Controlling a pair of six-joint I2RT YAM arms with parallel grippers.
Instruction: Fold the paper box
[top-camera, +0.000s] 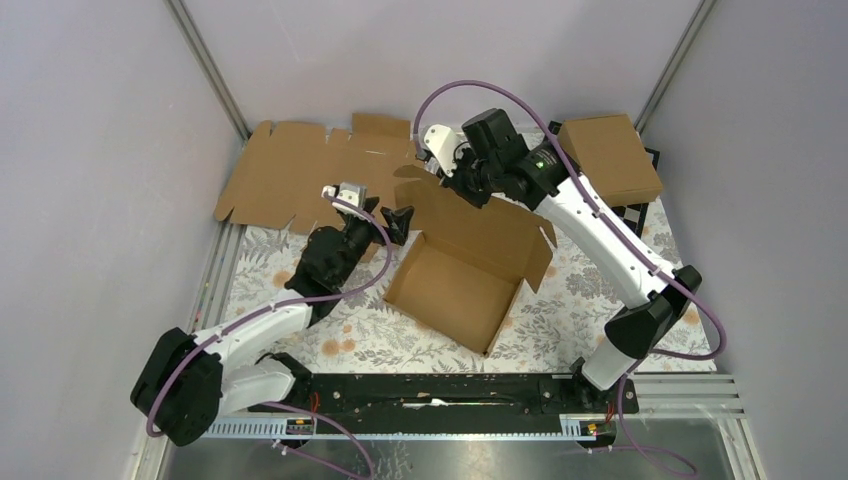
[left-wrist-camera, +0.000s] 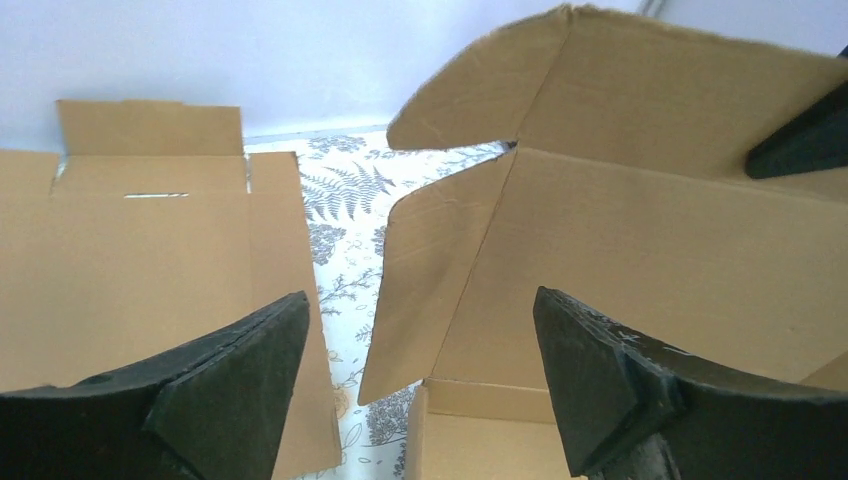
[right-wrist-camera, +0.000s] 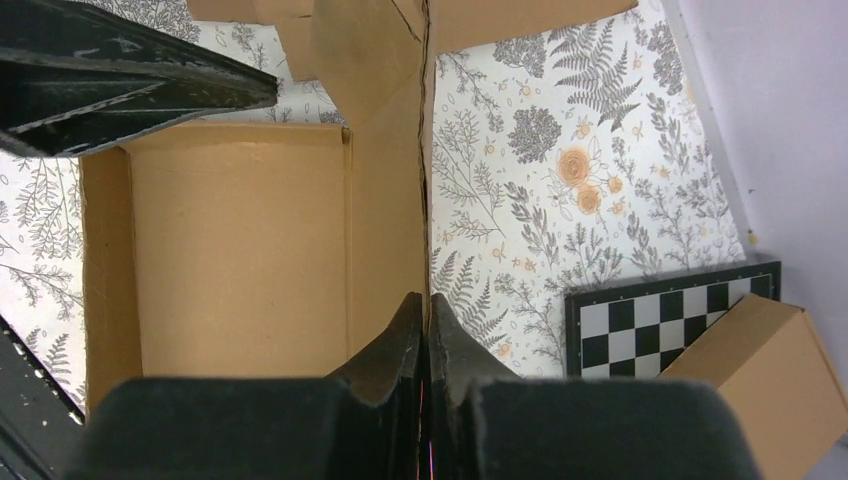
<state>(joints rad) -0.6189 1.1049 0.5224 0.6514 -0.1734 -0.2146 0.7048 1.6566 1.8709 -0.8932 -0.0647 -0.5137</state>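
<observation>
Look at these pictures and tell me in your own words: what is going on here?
Two robot arms are folding a paper box. Its base and walls are formed, and the lid stands up at the back. The right gripper is shut on the lid's edge. The left gripper is open beside the box's left flap and holds nothing. A flat cardboard sheet lies behind on the left.

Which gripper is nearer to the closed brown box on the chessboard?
Right. The right gripper, shut on the paper box lid, is left of the closed box; the left gripper, open, is farther left.
</observation>
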